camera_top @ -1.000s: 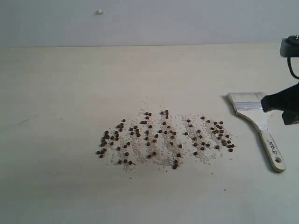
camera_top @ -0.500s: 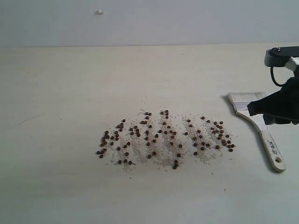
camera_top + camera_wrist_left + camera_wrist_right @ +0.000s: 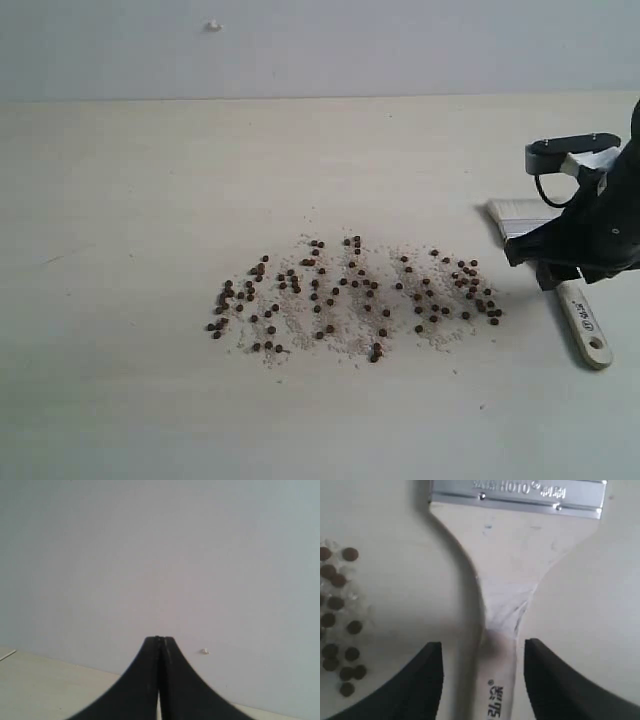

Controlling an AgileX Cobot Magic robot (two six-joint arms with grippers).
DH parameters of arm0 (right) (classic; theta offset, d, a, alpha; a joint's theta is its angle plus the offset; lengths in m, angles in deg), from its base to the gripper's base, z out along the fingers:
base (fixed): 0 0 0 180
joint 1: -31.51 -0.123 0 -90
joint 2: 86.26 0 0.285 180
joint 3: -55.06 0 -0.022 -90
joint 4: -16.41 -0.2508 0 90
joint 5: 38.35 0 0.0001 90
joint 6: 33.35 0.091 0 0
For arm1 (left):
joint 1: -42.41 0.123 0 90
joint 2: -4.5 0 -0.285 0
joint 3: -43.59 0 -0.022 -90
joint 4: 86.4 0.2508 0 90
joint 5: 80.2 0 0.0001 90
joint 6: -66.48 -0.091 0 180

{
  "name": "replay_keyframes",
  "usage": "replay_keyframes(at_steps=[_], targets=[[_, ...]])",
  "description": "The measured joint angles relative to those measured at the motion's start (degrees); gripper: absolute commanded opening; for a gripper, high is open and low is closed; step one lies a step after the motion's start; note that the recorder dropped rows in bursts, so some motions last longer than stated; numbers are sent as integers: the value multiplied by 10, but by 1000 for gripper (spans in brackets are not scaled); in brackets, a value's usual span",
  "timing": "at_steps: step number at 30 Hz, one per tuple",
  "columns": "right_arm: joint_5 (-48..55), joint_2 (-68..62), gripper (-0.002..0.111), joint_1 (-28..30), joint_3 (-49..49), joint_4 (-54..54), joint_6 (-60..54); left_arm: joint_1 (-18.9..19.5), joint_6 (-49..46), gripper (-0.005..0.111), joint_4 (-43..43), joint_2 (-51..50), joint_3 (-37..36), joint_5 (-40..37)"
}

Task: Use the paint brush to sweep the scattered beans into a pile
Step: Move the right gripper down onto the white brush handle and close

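Beans (image 3: 350, 295) dozens, scattered; one paint brush (image 3: 507, 580) between wide-spread right fingers (image 3: 420, 680), ungripped; left fingers (image 3: 145, 680) closed, empty.

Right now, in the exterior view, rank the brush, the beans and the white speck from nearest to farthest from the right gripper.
1. The brush: directly under the open right gripper, handle between the jaws.
2. The beans: scattered over the middle of the table, beside the brush.
3. The white speck: far off on the grey backdrop, at the upper left of the view.
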Motion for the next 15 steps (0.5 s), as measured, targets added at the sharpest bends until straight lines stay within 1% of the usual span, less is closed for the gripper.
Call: replay_keyframes(at_steps=[7, 11, 15], targets=[[-18, -21, 50, 39, -1, 25, 24, 0, 0, 0, 0, 0, 0, 0], [-30, -29, 54, 42, -2, 16, 25, 0, 0, 0, 0, 0, 0, 0], [-32, -39, 54, 43, -14, -11, 9, 0, 0, 0, 0, 0, 0, 0]])
